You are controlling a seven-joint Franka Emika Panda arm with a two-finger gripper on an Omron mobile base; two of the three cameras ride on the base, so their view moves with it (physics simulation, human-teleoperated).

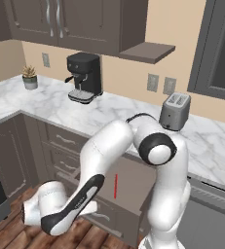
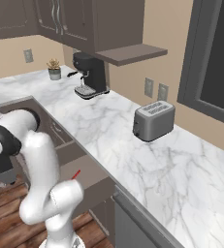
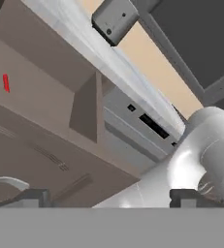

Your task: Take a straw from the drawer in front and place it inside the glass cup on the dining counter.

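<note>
Lying flat inside the pulled-out drawer [image 1: 133, 187], the straw [image 1: 116, 186] is exposed for a reach from above, while the gripper [image 3: 106, 197], low beside the drawer front, stands wide apart and holds nothing.

Veined marble worktop [image 2: 147, 160], brushed metal toaster [image 2: 153, 120], matt brown drawer [image 1: 133, 182]

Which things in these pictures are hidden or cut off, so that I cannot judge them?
- Straw: in the right base view the arm covers all but its tip; the hand view's left edge shows a short piece.
- Drawer: in the left base view the arm covers part of its front and handle.
- Gripper: fingers set wide apart, cut off by the bottom of the hand view.
- Toaster: cut off by the hand view's top edge.
</note>
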